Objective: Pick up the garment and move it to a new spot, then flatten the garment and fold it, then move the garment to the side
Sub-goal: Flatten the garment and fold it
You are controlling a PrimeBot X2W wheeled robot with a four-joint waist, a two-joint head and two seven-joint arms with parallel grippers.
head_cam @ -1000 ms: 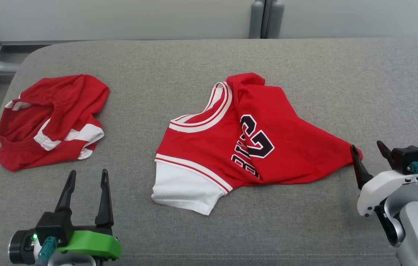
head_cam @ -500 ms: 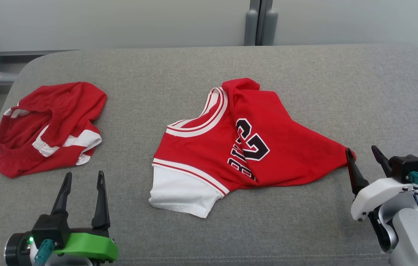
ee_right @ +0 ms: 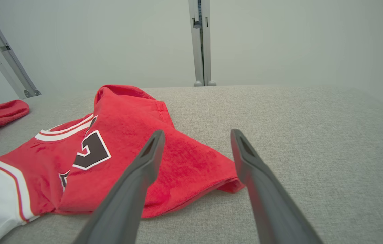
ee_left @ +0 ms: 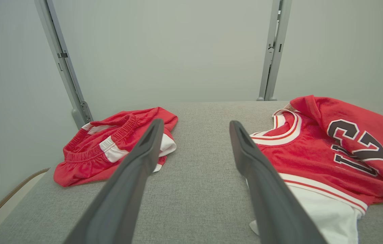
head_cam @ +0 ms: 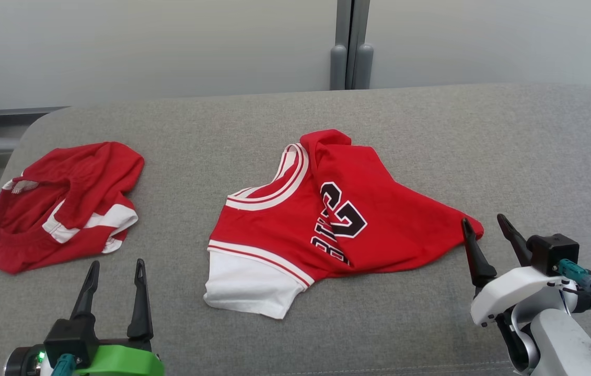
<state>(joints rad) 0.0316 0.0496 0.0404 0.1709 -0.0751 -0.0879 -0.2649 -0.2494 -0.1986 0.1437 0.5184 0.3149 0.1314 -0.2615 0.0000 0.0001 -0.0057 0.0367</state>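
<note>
The right gripper (head_cam: 483, 221), wide open and empty, sits just beside the red corner of the jersey (head_cam: 285, 230), which lies crumpled in the middle of the bench (head_cam: 431, 146), one side folded over its black number, white sleeve out, while the left gripper (head_cam: 117, 262) is also wide open and empty.

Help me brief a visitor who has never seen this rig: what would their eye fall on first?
The red jersey, half folded over itself with a black number and a white sleeve, lies in the middle of the grey padded surface. A second red garment is bunched at the left. The right gripper stands open at the jersey's right corner, and the left gripper is open at the front left.
</note>
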